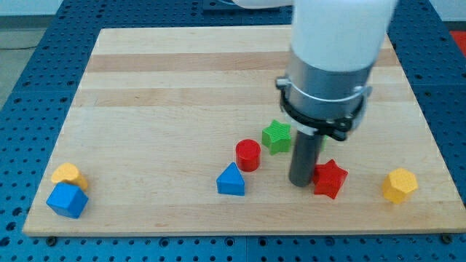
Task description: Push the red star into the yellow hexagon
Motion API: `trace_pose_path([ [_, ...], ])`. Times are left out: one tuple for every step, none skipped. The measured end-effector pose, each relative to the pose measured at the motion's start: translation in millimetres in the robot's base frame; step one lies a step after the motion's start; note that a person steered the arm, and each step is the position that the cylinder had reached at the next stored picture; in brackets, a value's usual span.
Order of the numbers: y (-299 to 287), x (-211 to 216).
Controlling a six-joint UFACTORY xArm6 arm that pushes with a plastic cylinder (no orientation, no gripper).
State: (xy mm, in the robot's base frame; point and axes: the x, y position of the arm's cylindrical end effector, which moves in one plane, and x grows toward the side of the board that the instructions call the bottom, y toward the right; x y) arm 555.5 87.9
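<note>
Bright, even light; soft short shadows under blocks; slightly soft focus.

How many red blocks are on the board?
2: the red star at my tip, on its right side, and the red cylinder left of it. The arm may hide more.

A white cylindrical arm is seen, ringed below by a grey metal band, a black clamp and a dark rod.

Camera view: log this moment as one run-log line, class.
my tip: touching red star's left | red star: left of yellow hexagon, apart | push: unfinished
</note>
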Motion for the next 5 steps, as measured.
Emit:
trace_pose_path([
  [32.0, 0.5],
  [61.3, 0.5],
  [75.3, 0.5],
  [70.8, -9.6],
  [75.9, -51.1],
])
